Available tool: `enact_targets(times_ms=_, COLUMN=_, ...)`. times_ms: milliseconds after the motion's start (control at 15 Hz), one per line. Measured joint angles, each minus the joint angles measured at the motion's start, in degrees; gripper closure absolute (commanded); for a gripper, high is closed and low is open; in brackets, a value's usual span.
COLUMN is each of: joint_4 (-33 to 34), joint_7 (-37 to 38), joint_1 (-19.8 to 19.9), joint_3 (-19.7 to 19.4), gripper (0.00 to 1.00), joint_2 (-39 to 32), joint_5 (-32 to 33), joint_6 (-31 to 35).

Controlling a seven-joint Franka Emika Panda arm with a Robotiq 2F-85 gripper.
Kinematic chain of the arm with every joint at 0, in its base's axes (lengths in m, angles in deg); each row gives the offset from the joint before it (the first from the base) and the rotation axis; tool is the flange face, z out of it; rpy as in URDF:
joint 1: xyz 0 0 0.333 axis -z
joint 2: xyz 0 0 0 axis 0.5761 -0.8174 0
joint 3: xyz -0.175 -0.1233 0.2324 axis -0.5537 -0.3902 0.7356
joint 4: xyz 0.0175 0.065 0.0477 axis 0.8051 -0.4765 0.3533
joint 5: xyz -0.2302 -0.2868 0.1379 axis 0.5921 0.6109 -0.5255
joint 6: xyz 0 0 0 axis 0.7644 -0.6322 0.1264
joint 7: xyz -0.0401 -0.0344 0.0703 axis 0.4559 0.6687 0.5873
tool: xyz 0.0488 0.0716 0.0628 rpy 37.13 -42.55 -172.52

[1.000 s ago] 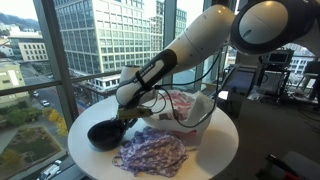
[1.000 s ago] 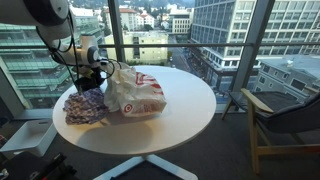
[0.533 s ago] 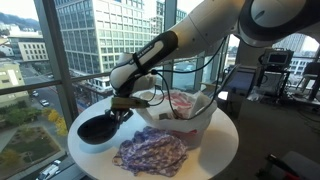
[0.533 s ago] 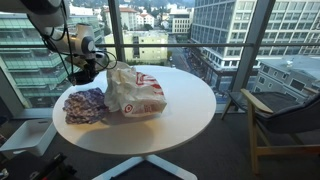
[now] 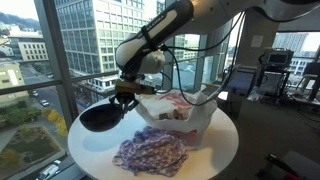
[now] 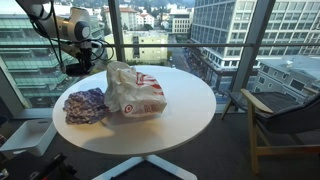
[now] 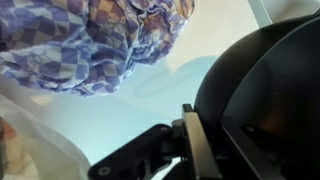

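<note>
My gripper (image 5: 127, 93) is shut on the rim of a black bowl (image 5: 100, 117) and holds it in the air above the left part of the round white table (image 5: 225, 140). In an exterior view the gripper (image 6: 86, 55) and the bowl (image 6: 75, 68) hang above the table's far left edge. In the wrist view one finger (image 7: 200, 148) clamps the bowl's rim, and the bowl (image 7: 268, 85) fills the right side. A purple checkered cloth (image 5: 150, 152) lies on the table below, beside a white plastic bag with red print (image 5: 180, 115).
The bag (image 6: 135, 90) stands near the table's middle with the cloth (image 6: 85, 105) to its left. Floor-to-ceiling windows run behind the table (image 6: 185, 110). A wooden chair (image 6: 285, 125) stands to the right. In the wrist view the cloth (image 7: 100, 40) lies at the top.
The gripper has lifted the black bowl off the table and carried it upward, a little toward the bag. The cloth and the bag have not moved.
</note>
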Motion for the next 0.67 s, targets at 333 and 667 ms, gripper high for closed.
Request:
enact_targets(times_ms=333, joint_4=-13.65, joint_7=2.54, joint_1=4.35, joint_3=0.13, gripper=0.98, joint_2=11.19, joint_5=-8.69, joint_6=1.63)
enact_targets(times_ms=667, joint_4=-26.39, joint_7=4.13, joint_1=7.50, joint_3=0.56, gripper=0.98, joint_2=20.76, joint_5=-17.74, joint_6=3.36)
